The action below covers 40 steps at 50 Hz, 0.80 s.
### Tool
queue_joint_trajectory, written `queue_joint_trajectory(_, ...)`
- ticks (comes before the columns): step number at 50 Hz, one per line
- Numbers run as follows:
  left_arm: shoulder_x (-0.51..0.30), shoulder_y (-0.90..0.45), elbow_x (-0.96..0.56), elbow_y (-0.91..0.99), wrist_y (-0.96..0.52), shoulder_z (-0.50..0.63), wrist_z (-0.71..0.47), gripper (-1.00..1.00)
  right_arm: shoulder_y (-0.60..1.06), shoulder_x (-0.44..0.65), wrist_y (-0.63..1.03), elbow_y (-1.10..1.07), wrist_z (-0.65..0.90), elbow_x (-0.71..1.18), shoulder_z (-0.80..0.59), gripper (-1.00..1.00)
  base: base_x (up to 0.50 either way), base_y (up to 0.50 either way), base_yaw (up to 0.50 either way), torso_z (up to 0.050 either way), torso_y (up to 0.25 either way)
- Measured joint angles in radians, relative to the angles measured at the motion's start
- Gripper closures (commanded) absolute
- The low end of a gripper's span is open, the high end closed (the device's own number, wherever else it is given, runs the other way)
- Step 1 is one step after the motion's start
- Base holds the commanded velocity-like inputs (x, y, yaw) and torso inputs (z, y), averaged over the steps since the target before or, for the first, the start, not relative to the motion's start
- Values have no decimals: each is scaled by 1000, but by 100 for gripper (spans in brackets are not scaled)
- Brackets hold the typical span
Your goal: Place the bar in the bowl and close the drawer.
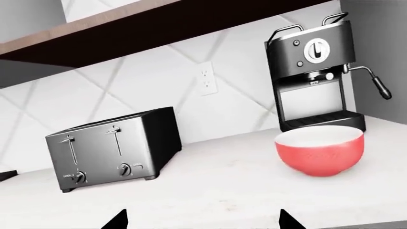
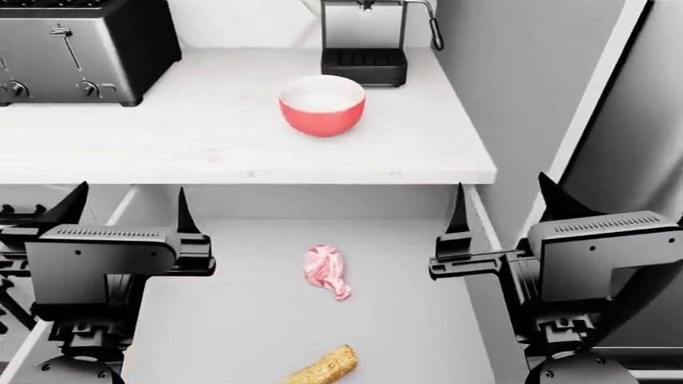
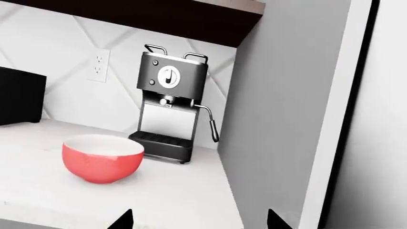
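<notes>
Hovering open and empty over the pulled-out drawer [image 2: 256, 320], both hands, left hand [image 2: 130, 210] and right hand [image 2: 501, 206], flank the bar [image 2: 323, 367], with the bowl [image 2: 321, 105] waiting on the worktop [image 2: 213, 136].

Golden bar [image 2: 322, 368] lies in open drawer [image 2: 235, 320]; red bowl [image 2: 321, 105] on counter.

Boxy black arms, pointed fingertips [image 2: 185, 210]

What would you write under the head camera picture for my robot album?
Two open grippers, left and right, hover over an open drawer holding a bar and meat; red bowl waits above.
</notes>
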Motion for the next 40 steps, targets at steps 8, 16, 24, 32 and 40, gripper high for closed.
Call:
queue_joint_trajectory(8, -3, -1, -1, 1, -2, 3, -2, -100, 1, 2, -1, 1, 3, 4, 0, -100, 0, 366, 0, 0, 0)
queue_joint_trajectory(16, -8, -8, -2, 2, -9, 5, -3, -100, 7, 1, 11, 0, 6, 13, 4, -100, 0, 57, 0, 0, 0)
queue_joint_trajectory(24, -16, -61, -2, -35, -20, 36, 10, -100, 57, 5, 79, 5, 5, 29, 6, -100, 0, 0, 0, 0, 0)
queue_joint_trajectory(32, -17, -153, -2, -110, -22, 86, 34, -100, 155, 13, 140, 49, -12, 41, -13, -100, 0, 0, 0, 0, 0)
queue_joint_trajectory(40, -17, -239, -3, -178, -25, 121, 56, -100, 255, 20, 184, 99, -34, 50, -42, -100, 82, 0, 0, 0, 0)
